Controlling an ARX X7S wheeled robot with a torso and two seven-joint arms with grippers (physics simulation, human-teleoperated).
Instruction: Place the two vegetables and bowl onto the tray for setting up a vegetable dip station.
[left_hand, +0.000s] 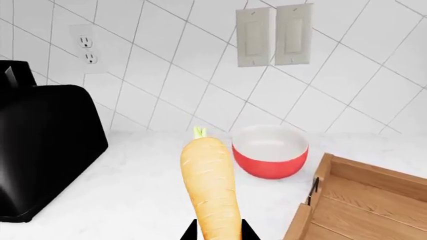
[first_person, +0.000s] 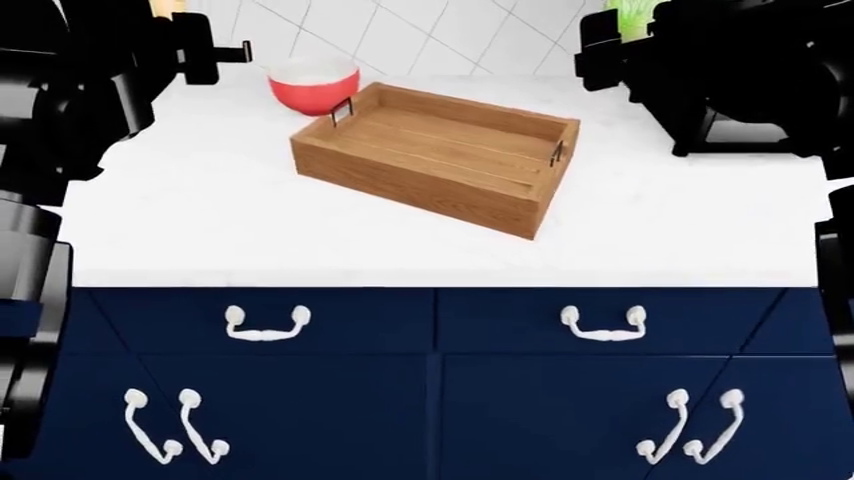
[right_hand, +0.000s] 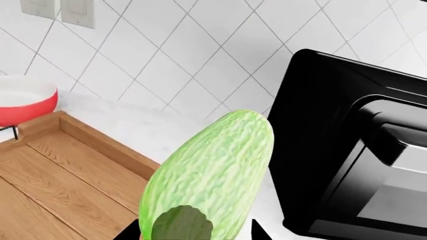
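My left gripper (left_hand: 219, 233) is shut on the yellow-orange carrot (left_hand: 209, 186), held above the counter with its green stem pointing at the wall. Just beyond the carrot stands the red bowl (left_hand: 270, 154), white inside, next to the wooden tray (left_hand: 365, 199). My right gripper (right_hand: 193, 234) is shut on the light-green striped vegetable (right_hand: 217, 165), held over the counter beyond the tray's (right_hand: 53, 175) right end. In the head view the tray (first_person: 400, 178) lies empty at the counter's middle, with the bowl (first_person: 314, 86) at its far left corner.
A black toaster (left_hand: 40, 150) stands left of the carrot. A black appliance (right_hand: 360, 160) stands close to the right of the green vegetable and shows at the counter's back right (first_person: 747, 90). The tiled wall carries an outlet (left_hand: 87, 49) and switches (left_hand: 273, 36). Navy drawers (first_person: 427, 380) are below the counter.
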